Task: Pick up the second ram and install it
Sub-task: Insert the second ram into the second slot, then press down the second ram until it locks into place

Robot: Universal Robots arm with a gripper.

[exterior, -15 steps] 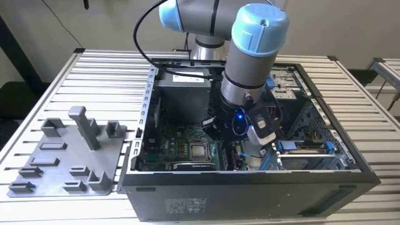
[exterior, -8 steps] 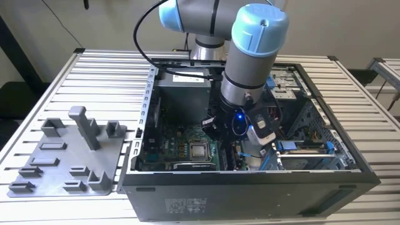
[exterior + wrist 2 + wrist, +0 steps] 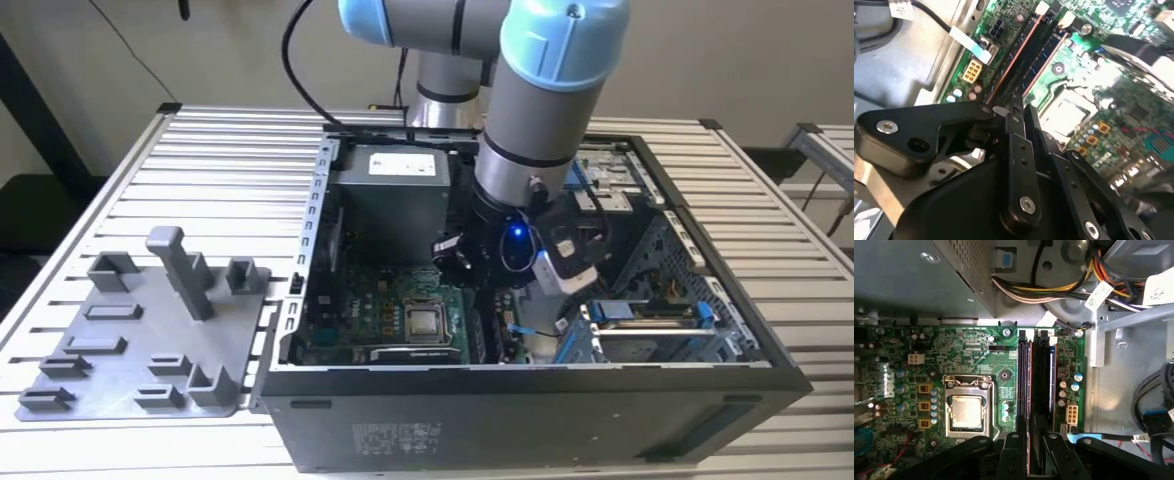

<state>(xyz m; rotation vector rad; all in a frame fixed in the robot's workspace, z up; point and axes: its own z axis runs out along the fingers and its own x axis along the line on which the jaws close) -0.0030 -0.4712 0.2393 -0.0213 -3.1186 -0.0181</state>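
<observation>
Jaws part open over the motherboard slots (image 3: 1024, 385); gray tray (image 3: 134, 340) seen in the exterior view.

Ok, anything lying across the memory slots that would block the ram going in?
Nothing visible. In the first wrist view no cable or part crosses the memory slots between the far edge of the board and the gripper, which hangs over their near end and hides it. The cable bundle stays off the board.
</observation>
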